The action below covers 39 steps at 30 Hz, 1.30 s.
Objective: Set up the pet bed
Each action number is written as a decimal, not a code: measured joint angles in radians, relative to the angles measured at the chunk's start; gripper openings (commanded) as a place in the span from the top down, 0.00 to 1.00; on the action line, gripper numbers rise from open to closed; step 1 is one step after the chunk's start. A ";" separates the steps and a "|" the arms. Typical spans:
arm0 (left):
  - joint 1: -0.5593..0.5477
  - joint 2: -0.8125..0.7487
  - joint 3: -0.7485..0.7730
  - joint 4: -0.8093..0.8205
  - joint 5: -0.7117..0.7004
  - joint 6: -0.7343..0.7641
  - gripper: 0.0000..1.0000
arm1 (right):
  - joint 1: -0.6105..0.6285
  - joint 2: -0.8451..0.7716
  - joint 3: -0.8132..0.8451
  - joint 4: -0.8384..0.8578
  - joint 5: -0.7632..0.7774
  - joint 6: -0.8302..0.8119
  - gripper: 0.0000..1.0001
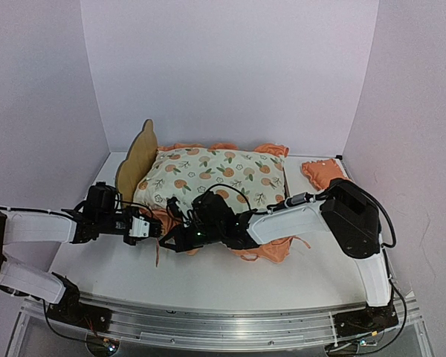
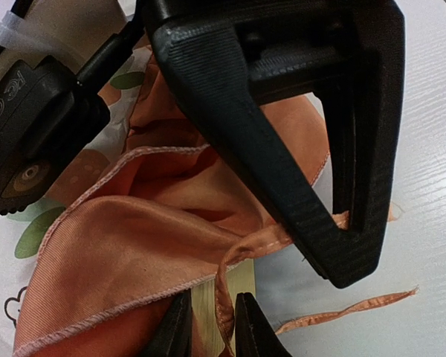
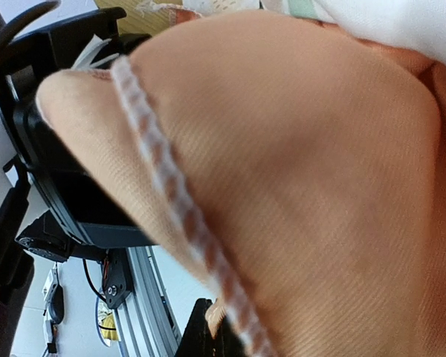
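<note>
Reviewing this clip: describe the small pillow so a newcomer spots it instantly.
Find the white table, then its far right corner by the wall. The small pillow lies there alone, just right of the mattress pad; unlike that large white pad printed with oranges, it is plain orange and far smaller.

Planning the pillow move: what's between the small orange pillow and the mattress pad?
Nothing but a narrow strip of bare white table separates the small orange pillow from the mattress pad, as the top view shows.
</note>
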 measured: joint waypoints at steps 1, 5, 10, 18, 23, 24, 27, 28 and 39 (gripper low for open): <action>0.000 0.000 0.001 0.000 0.000 0.008 0.94 | 0.000 0.000 0.000 0.001 -0.002 0.000 1.00; 0.000 0.000 0.002 0.000 0.000 0.022 1.00 | 0.000 0.000 0.003 0.004 -0.006 0.002 0.95; 0.000 -0.001 0.013 -0.008 -0.008 0.004 1.00 | 0.003 0.000 0.006 0.000 0.058 0.022 0.66; 0.005 -0.018 0.041 -0.027 -0.020 -0.020 1.00 | 0.114 0.001 0.008 -0.127 0.425 -0.061 0.51; 0.005 -0.020 0.041 -0.027 -0.019 -0.028 1.00 | 0.213 0.070 0.107 -0.195 0.581 -0.154 0.48; 0.005 -0.020 0.041 -0.027 -0.019 -0.031 1.00 | 0.225 0.092 0.134 -0.204 0.600 -0.172 0.47; 0.005 -0.020 0.041 -0.028 -0.019 -0.041 1.00 | 0.238 0.151 0.201 -0.226 0.644 -0.212 0.45; 0.005 -0.020 0.041 -0.028 -0.020 -0.043 1.00 | 0.236 0.174 0.227 -0.238 0.660 -0.227 0.45; 0.010 -0.020 0.041 -0.031 -0.020 -0.050 1.00 | 0.220 0.327 0.412 -0.331 0.780 -0.336 0.82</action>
